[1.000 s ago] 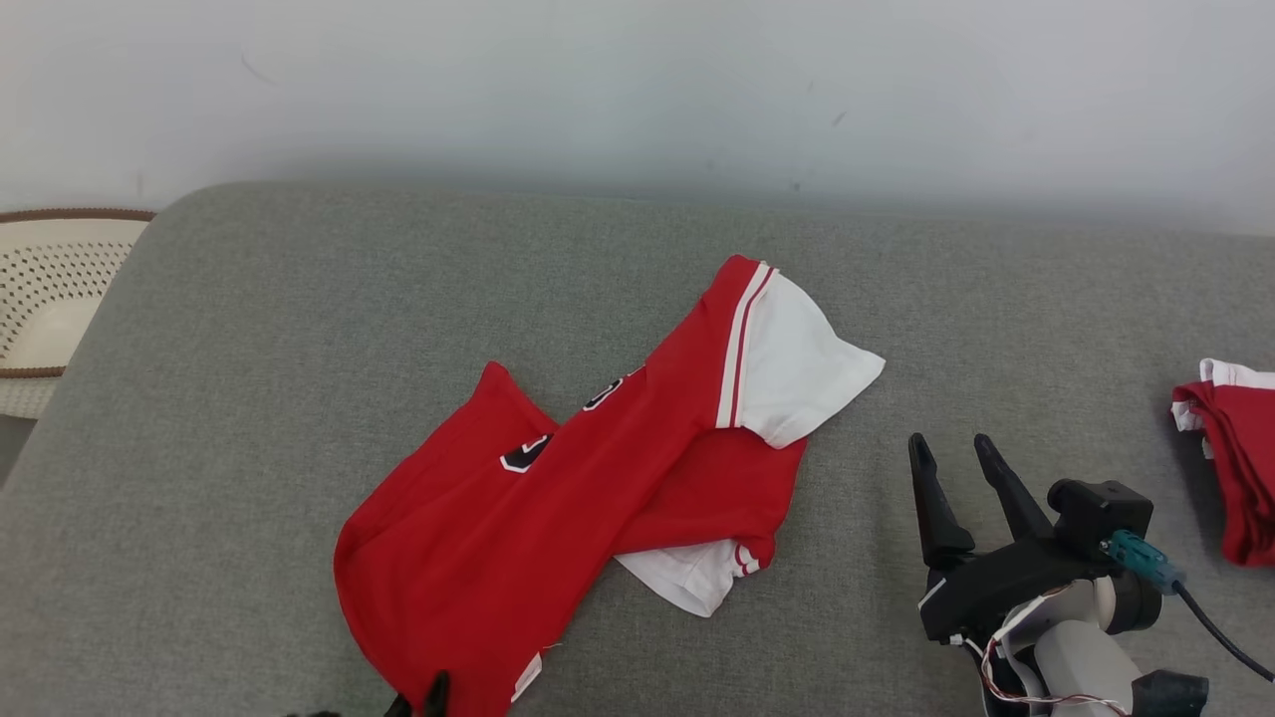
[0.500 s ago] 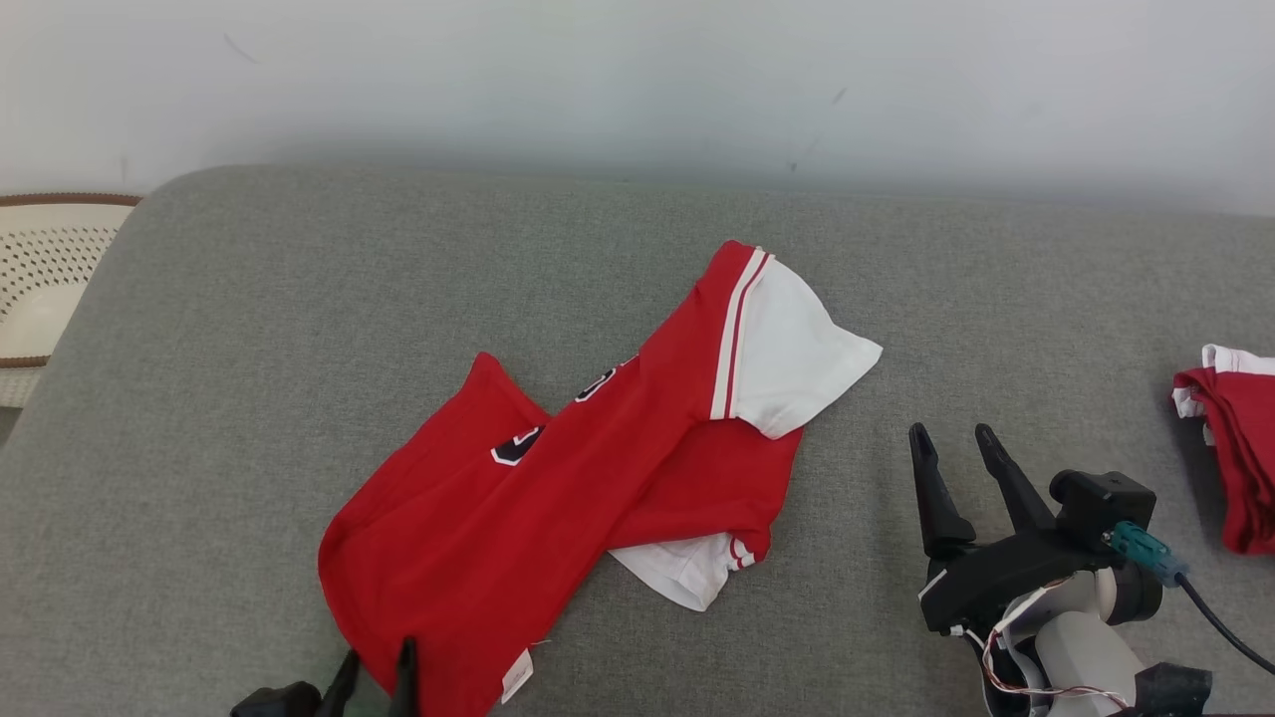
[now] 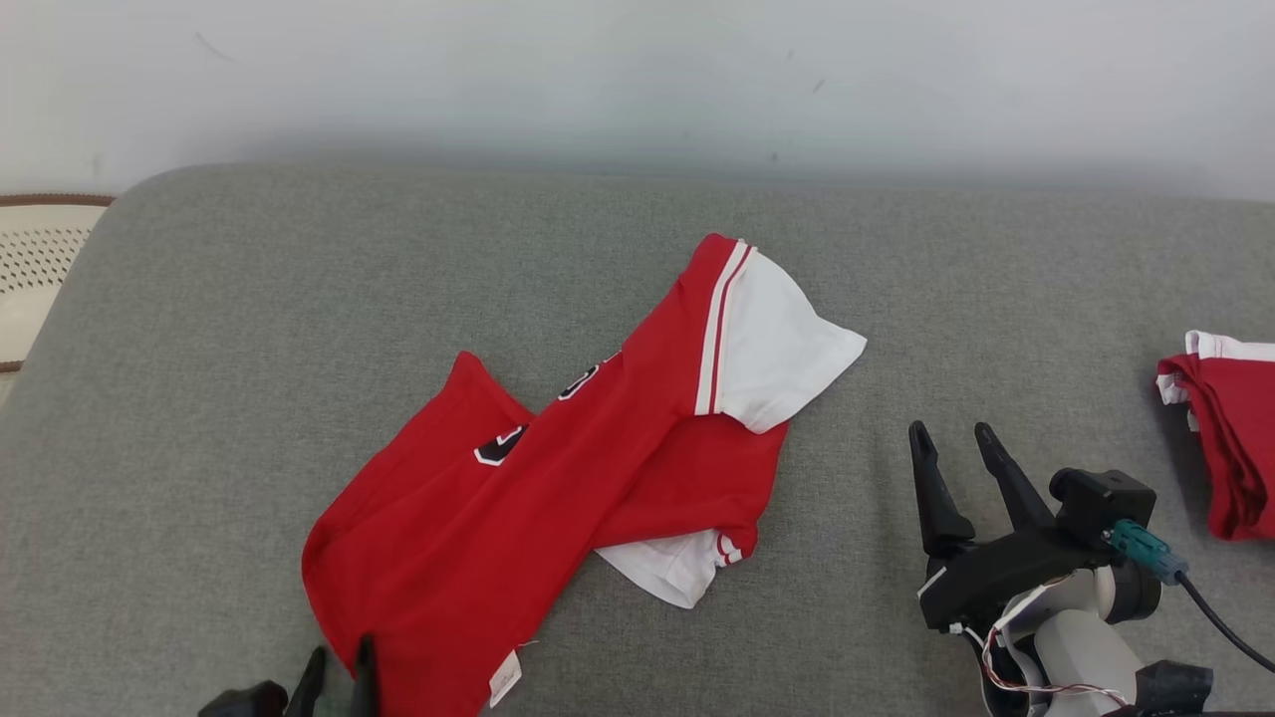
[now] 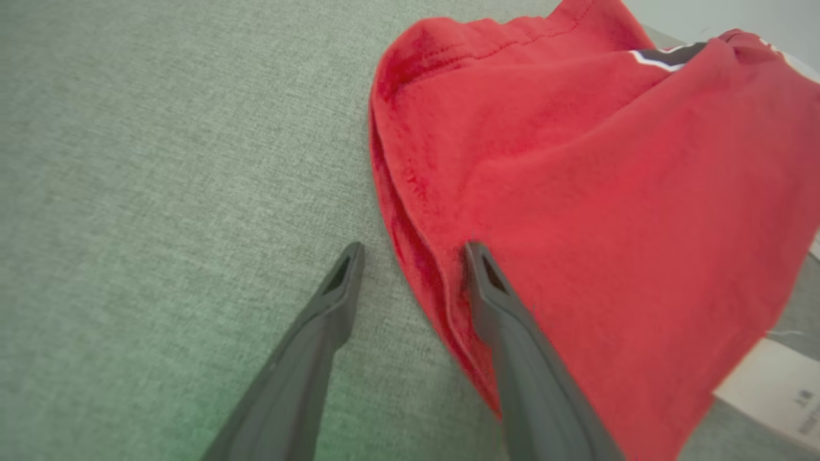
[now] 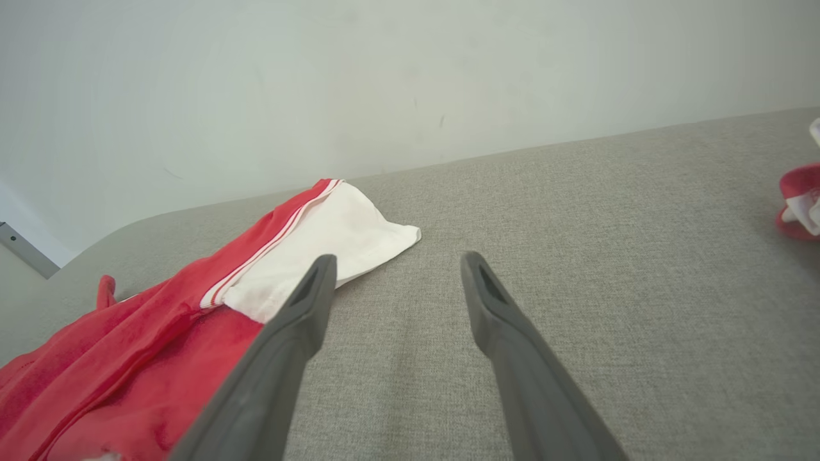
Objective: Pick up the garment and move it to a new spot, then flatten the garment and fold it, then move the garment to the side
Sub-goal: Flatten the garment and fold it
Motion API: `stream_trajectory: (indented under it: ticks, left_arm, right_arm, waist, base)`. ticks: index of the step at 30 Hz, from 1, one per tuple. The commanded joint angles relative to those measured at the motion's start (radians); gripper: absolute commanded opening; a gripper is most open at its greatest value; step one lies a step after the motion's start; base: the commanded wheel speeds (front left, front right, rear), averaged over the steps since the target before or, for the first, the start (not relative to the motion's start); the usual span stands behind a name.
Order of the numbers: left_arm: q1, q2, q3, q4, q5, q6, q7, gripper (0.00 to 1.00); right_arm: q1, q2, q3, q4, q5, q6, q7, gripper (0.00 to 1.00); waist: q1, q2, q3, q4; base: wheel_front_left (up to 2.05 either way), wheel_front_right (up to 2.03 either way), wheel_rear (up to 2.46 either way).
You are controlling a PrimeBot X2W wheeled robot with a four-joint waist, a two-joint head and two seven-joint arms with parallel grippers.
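Garment (image 3: 558, 468) lies crumpled on grey cushion (image 3: 249, 329), another red shirt (image 3: 1230, 448) well right; left gripper (image 3: 341, 657) and right gripper (image 3: 948, 433) gape, empty.

Dark print (image 3: 496, 446) half under a fold; left gripper (image 3: 341, 651) (fingertips, little else) off the bottom edge.

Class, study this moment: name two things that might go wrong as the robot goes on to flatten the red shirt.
The left gripper is open astride the hem of the red shirt, one finger on cloth: a pull may snag one layer. The lower white sleeve lies tucked under the body, so flattening might leave it trapped.
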Motion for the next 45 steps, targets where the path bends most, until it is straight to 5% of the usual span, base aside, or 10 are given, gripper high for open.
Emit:
stream_trajectory:
  ticks: [1, 2, 3, 9, 24, 25, 26, 27, 45]
  left_arm:
    - [-0.012, 0.0, -0.003, 0.023, -0.001, -0.004, 0.011, 0.39]
    - [-0.02, -0.001, -0.003, 0.029, -0.001, -0.009, 0.011, 0.14]
    - [-0.029, -0.003, -0.004, 0.037, 0.004, -0.015, 0.011, 0.0]
    - [-0.075, 0.002, 0.022, 0.046, 0.066, -0.015, 0.01, 0.0]
    - [-0.186, 0.138, 0.112, 0.085, 0.199, 0.029, 0.006, 0.0]
    - [-0.191, 0.137, 0.114, 0.087, 0.203, 0.028, 0.006, 0.24]
    - [-0.192, 0.131, 0.117, 0.09, 0.201, 0.026, 0.006, 0.69]
    - [-0.193, 0.122, 0.119, 0.092, 0.197, 0.019, 0.006, 1.0]
    - [-0.102, 0.001, 0.023, -0.106, 0.217, -0.063, 0.005, 1.0]
  right_arm:
    - [-0.006, -0.002, 0.004, 0.001, 0.005, 0.0, 0.0, 1.0]
    - [-0.01, -0.002, 0.005, 0.001, 0.006, 0.0, 0.0, 1.0]
    - [-0.013, -0.004, 0.006, 0.001, 0.008, 0.0, 0.0, 1.0]
    - [-0.019, -0.004, 0.007, -0.003, 0.01, 0.0, 0.0, 1.0]
    - [-0.02, -0.011, -0.001, -0.007, 0.008, 0.0, 0.0, 1.0]
    - [-0.02, -0.012, -0.002, -0.006, 0.008, 0.0, 0.0, 1.0]
    - [-0.021, -0.011, -0.006, -0.004, 0.008, 0.0, 0.0, 1.0]
    - [-0.025, -0.01, -0.006, -0.002, 0.009, 0.0, 0.0, 1.0]
    - [-0.246, -0.072, -0.073, 0.239, 0.042, 0.0, 0.0, 1.0]
  waist:
    - [0.0, 0.0, 0.005, -0.004]
    - [0.0, 0.0, 0.008, -0.005]
    - [0.0, 0.0, 0.01, -0.006]
    - [0.0, 0.0, 0.019, -0.017]
    - [0.0, 0.0, 0.039, -0.036]
    - [0.0, 0.0, 0.04, -0.033]
    - [0.0, 0.0, 0.041, -0.029]
    - [0.0, 0.0, 0.042, -0.024]
    - [0.0, 0.0, 0.131, 0.246]
  base:
    - [0.0, 0.0, 0.0]
    - [0.0, 0.0, 0.0]
    - [0.0, 0.0, 0.0]
    - [0.0, 0.0, 0.0]
    - [0.0, 0.0, 0.0]
    - [0.0, 0.0, 0.0]
    - [0.0, 0.0, 0.0]
    - [0.0, 0.0, 0.0]
    - [0.0, 0.0, 0.0]
